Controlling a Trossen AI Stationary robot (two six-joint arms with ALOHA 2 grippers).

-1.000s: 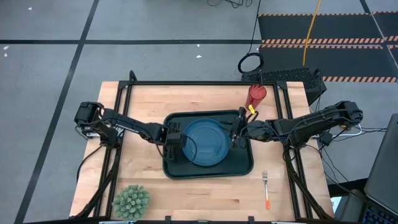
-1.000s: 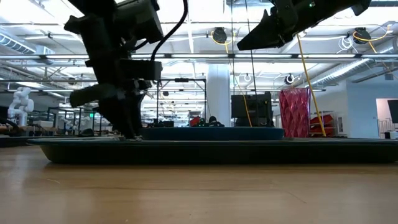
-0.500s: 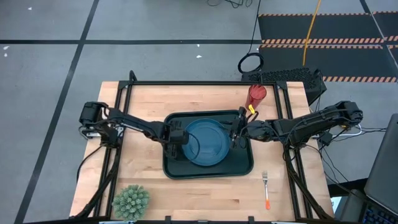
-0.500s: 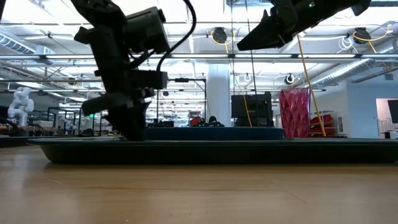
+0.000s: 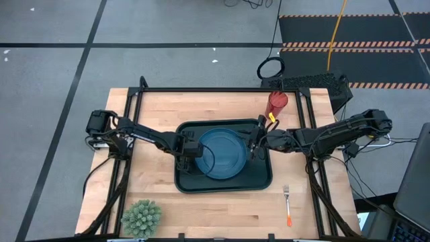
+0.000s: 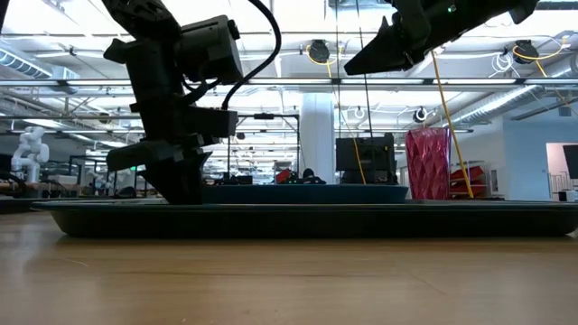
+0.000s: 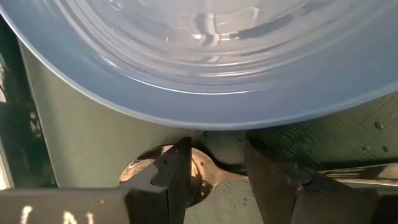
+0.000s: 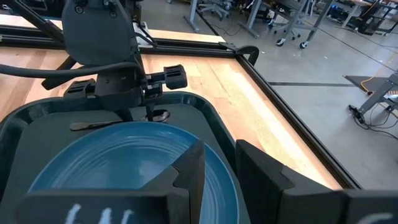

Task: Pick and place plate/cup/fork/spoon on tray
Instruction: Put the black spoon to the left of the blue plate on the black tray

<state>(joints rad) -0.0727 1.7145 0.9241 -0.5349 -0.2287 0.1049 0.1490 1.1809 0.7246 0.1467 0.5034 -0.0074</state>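
Note:
The blue plate [image 5: 223, 153] lies in the dark tray [image 5: 259, 180] at mid table. The shiny metal spoon [image 8: 99, 124] lies on the tray floor between the plate and the tray's left rim. My left gripper [image 7: 219, 180] points down at it, open: one finger stands in front of the spoon's bowl [image 7: 146, 171], the other in front of its handle [image 7: 354, 174]. My right gripper [image 5: 254, 142] hovers open and high above the tray's right rim, holding nothing. The red cup [image 5: 277, 103] stands on the table beyond the tray's far right corner. The orange-handled fork [image 5: 287, 205] lies on the table at the near right. My left gripper comes at the spoon from above, its fingers [image 7: 180, 177] in line with the spoon's length near the neck [image 7: 221, 171]. The fingers hide the spots below their tips, so whether they touch the spoon cannot be told. The spoon lies flat on the tray.
A green spiky plant [image 5: 141, 216] sits at the table's near left corner. A black frame rail [image 5: 201, 89] runs along the table's far edge and both sides. Bare wood lies to the left of the tray and along the near edge.

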